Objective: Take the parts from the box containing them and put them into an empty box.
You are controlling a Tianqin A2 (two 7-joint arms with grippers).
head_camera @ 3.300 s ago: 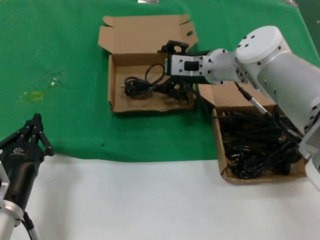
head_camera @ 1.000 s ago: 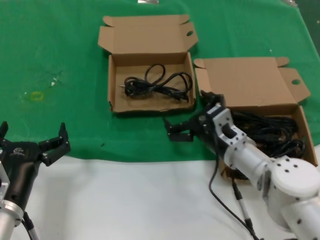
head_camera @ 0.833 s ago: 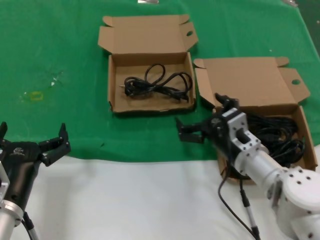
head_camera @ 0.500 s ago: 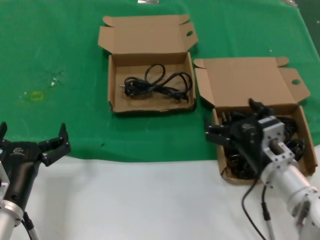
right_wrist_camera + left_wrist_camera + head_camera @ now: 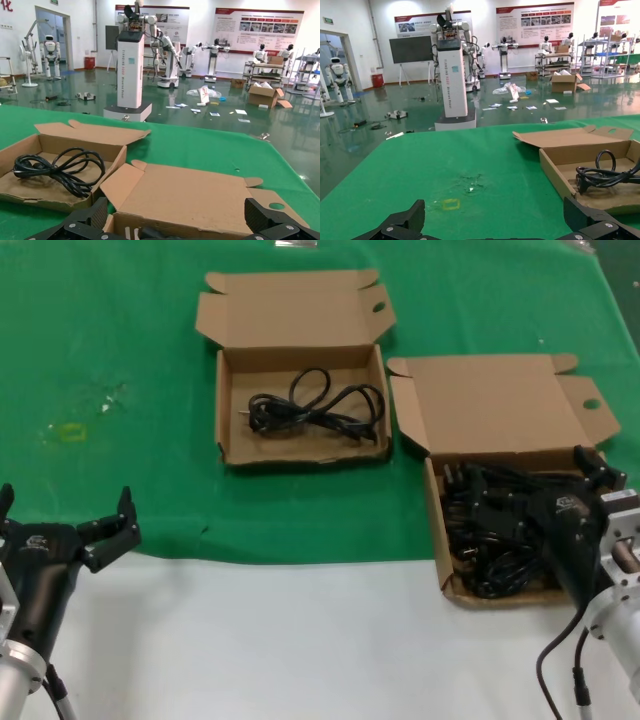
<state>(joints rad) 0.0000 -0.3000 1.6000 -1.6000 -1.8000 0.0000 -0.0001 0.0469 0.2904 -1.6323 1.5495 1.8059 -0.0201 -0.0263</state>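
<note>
One cord [image 5: 315, 408] lies in the smaller box [image 5: 300, 445], toward the desk's far edge. A tangle of cords [image 5: 495, 530] remains in the bigger box [image 5: 436, 515] by the right edge. Right tool [image 5: 545, 515] over that pile, released, empty. Left tool [image 5: 65, 530] released, idle at near-left corner. Most transfers remain.

The right tool [image 5: 590, 480] is at the near right, pointing away from the robot, and its two fingers are spread wide. The left tool [image 5: 65, 520] is parked at the near left, low in front of the body, also with its fingers spread apart.
</note>
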